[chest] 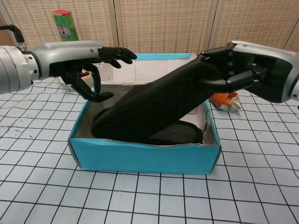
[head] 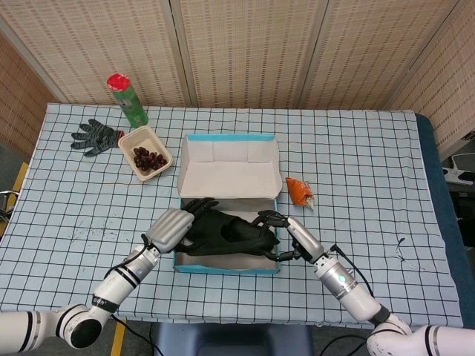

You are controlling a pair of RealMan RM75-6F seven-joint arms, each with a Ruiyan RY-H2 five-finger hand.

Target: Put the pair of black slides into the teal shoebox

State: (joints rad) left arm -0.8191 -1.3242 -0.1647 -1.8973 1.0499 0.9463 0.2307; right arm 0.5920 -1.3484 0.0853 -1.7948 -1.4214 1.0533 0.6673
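The teal shoebox (head: 223, 268) (chest: 140, 156) stands open near the table's front edge, its white lid (head: 230, 174) folded back. One black slide (chest: 180, 133) lies flat on the box floor. The other black slide (chest: 159, 102) (head: 230, 233) leans across it, sole facing the chest view, its left end down in the box and its right end raised above the rim. My right hand (chest: 238, 72) (head: 293, 236) grips that raised end. My left hand (chest: 88, 63) (head: 174, 226) hovers over the box's left end with fingers spread and curved, holding nothing.
A green can with a red lid (head: 128, 99) (chest: 65, 24), a tray of dark fruit (head: 145, 153) and a dark glove (head: 95, 136) sit at the back left. An orange crumpled item (head: 299, 190) (chest: 224, 99) lies just right of the box.
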